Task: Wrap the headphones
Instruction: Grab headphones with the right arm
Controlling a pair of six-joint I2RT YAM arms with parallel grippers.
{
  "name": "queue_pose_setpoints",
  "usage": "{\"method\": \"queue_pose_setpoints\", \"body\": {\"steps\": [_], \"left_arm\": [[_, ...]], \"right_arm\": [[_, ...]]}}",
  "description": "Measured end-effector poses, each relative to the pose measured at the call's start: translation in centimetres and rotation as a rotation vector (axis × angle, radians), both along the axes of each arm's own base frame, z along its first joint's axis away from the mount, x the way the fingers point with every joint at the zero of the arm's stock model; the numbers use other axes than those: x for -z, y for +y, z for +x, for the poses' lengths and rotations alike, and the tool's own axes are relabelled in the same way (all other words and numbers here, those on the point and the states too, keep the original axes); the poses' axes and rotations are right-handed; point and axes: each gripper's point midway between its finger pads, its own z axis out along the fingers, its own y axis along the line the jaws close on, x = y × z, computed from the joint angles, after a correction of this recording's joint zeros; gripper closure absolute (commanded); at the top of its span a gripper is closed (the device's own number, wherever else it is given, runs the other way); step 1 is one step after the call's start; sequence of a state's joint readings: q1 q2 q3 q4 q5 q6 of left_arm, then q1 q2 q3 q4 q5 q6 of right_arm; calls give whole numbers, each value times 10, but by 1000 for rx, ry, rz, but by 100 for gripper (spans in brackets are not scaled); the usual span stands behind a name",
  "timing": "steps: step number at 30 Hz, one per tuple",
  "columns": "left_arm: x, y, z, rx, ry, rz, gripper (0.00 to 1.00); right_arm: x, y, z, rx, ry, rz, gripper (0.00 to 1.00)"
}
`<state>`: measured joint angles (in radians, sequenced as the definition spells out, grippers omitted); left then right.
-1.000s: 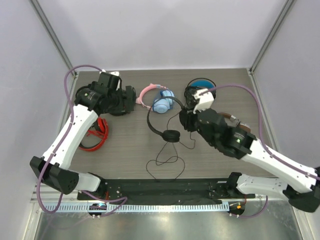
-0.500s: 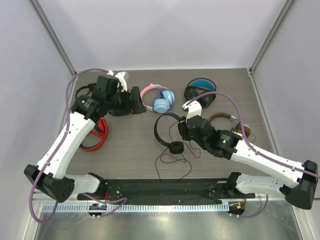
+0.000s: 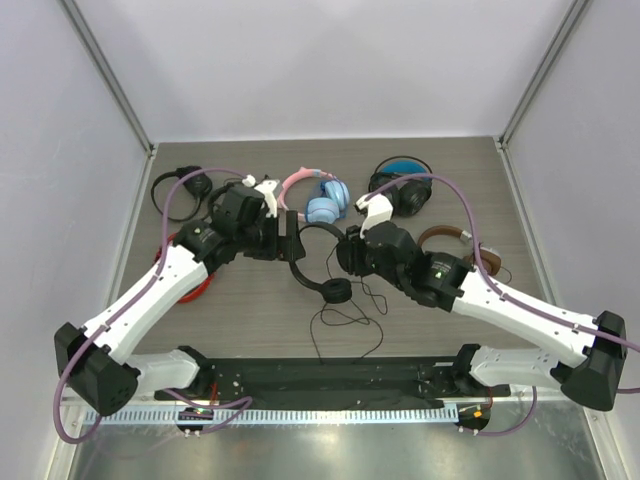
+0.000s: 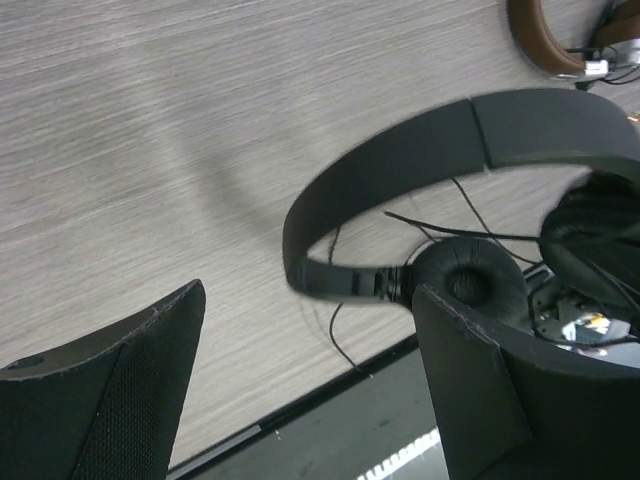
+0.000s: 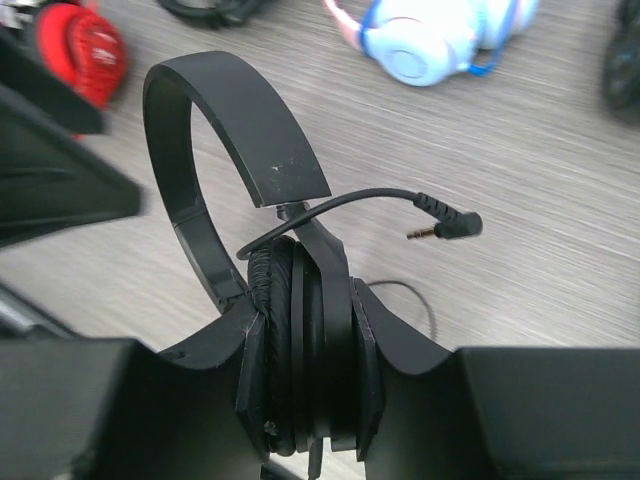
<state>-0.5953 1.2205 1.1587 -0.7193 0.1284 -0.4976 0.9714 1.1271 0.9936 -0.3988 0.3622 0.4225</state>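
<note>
My right gripper (image 5: 305,322) is clamped on one earcup (image 5: 288,345) of the headphones (image 4: 400,170), a finger pressed against each flat side. I hold them over the middle of the table (image 3: 240,320). The headband (image 5: 195,140) arcs away from my fingers toward my left arm. The other earcup (image 3: 336,291) hangs at its far end, lower down; I cannot tell whether it touches the wood. The cable (image 3: 345,320) trails in loose loops toward the near edge. Its angled plug (image 5: 447,225) sticks out free, near the held earcup.

My left gripper (image 4: 310,295) is spread wide and grasps nothing. The headband sits just beyond the gap between its fingers, untouched.

Farther back lie a pink-and-blue pair (image 3: 320,200) and a bulky black pair (image 3: 400,190). A brown pair (image 3: 455,240) lies by my right arm and a red pair (image 5: 85,50) by my left.
</note>
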Motion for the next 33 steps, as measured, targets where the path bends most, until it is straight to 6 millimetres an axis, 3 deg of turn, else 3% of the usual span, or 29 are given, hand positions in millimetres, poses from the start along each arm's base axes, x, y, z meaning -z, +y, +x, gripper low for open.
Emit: {"method": "queue_pose_setpoints", "body": {"steps": [3, 9, 15, 20, 24, 33], "left_arm": [[7, 1, 3, -7, -24, -2, 17], [-1, -1, 18, -31, -97, -18, 34], [-6, 3, 28, -74, -147, -7, 37], [-8, 14, 30, -114, -183, 15, 37], [-9, 20, 30, -119, -204, 33, 26], [-2, 22, 29, -101, -211, 58, 25]], "right_arm": [[-5, 8, -1, -26, 23, 53, 99], [-14, 30, -3, -91, 86, 159, 99], [-23, 48, -12, -155, 142, 268, 99], [-35, 56, -13, -182, 166, 348, 99], [-41, 55, -9, -182, 192, 400, 99], [-56, 63, -9, -237, 250, 533, 99]]}}
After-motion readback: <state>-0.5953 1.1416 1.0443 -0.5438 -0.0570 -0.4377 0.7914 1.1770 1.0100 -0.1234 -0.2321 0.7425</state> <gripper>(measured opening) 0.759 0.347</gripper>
